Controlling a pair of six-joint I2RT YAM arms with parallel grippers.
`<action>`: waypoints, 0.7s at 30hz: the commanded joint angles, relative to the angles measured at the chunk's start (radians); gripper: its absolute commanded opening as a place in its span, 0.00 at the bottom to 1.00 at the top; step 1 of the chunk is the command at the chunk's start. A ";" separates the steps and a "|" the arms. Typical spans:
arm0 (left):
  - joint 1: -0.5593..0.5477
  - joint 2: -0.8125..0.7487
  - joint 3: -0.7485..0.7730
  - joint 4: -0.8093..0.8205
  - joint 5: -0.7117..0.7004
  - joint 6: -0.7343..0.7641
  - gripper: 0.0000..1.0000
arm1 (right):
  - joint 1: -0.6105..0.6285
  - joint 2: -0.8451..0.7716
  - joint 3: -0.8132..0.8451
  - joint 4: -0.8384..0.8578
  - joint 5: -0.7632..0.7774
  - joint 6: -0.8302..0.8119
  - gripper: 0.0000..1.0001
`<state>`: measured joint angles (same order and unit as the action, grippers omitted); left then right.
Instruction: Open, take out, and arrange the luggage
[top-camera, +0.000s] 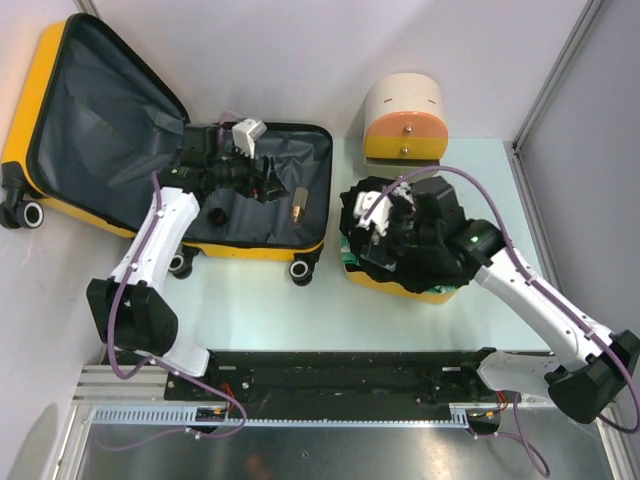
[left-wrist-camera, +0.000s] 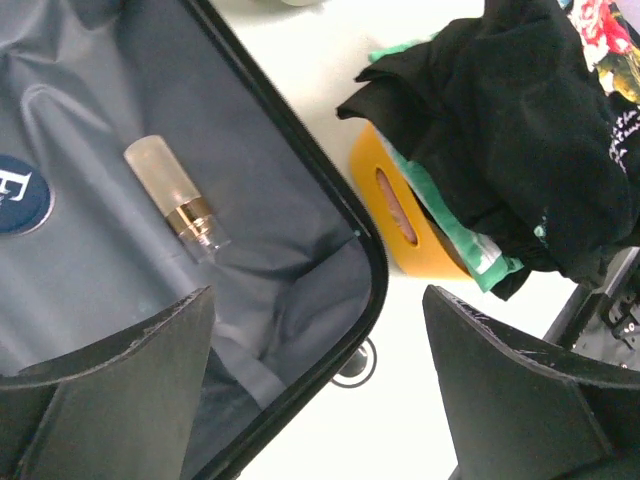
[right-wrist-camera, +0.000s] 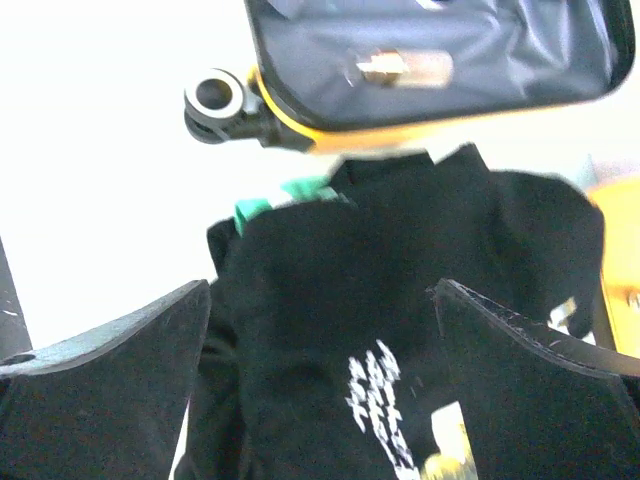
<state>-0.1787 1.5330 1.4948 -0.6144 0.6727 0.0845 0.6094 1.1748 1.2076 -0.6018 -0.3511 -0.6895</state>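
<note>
My left gripper (left-wrist-camera: 315, 300) hangs over the open luggage (top-camera: 255, 225), jaws spread wide, holding nothing. A little bottle (left-wrist-camera: 175, 195) lies inside the luggage, just ahead, on a slant. My right gripper (right-wrist-camera: 322, 290), spread wide too, is beside the luggage over black clothes (right-wrist-camera: 400, 250), farther off.

White "E" on blue badge (left-wrist-camera: 18, 196) inside luggage (left-wrist-camera: 110, 290); black garment (left-wrist-camera: 520, 130) print illegible.

Yellow luggage (top-camera: 100, 110), dark grey lining (left-wrist-camera: 270, 220); black clothes (right-wrist-camera: 330, 290) with white lettering; yellow bin (left-wrist-camera: 405, 225).
</note>
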 joint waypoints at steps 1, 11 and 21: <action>0.061 -0.057 -0.022 0.013 0.057 -0.048 0.88 | 0.154 0.080 0.033 0.112 0.072 -0.050 1.00; 0.081 -0.119 -0.073 0.013 0.077 -0.060 0.88 | 0.308 0.400 0.024 0.201 0.246 -0.371 1.00; 0.081 -0.137 -0.080 0.015 0.064 -0.055 0.89 | 0.132 0.484 0.000 0.054 0.304 -0.637 0.88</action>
<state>-0.0998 1.4281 1.4193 -0.6128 0.7132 0.0486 0.8536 1.7000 1.2133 -0.4709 -0.0921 -1.1694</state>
